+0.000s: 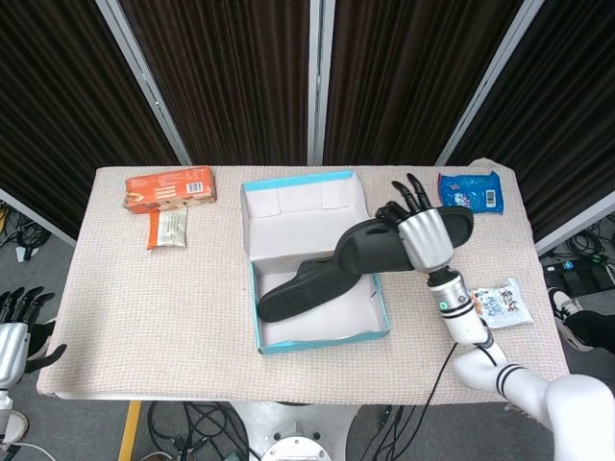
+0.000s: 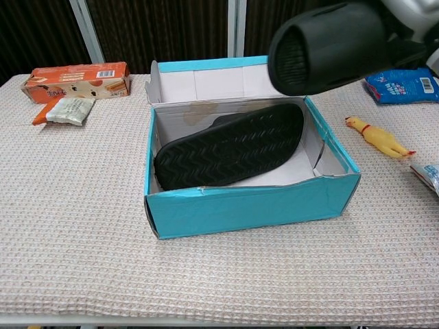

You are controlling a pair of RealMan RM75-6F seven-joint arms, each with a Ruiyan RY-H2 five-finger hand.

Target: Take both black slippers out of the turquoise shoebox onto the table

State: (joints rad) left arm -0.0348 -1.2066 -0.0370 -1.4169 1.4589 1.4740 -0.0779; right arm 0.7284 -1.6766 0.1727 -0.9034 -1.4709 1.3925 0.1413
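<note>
The turquoise shoebox [image 1: 322, 336] [image 2: 247, 205] stands open at the table's middle. One black slipper [image 1: 288, 293] [image 2: 230, 147] lies in it sole up, slanting across the floor. My right hand [image 1: 423, 235] grips the other black slipper [image 1: 370, 248] [image 2: 329, 44] and holds it in the air above the box's right wall; one end points left over the box. Only a sliver of that hand [image 2: 415, 8] shows in the chest view. My left hand [image 1: 14, 327] hangs off the table's near left corner, fingers apart and holding nothing.
An orange carton [image 1: 169, 187] [image 2: 75, 79] and a small packet [image 1: 171, 229] lie at the far left. Right of the box are a yellow rubber chicken [image 1: 430, 259] [image 2: 377, 136], a blue packet [image 1: 471, 192] and a snack bag [image 1: 490, 305].
</note>
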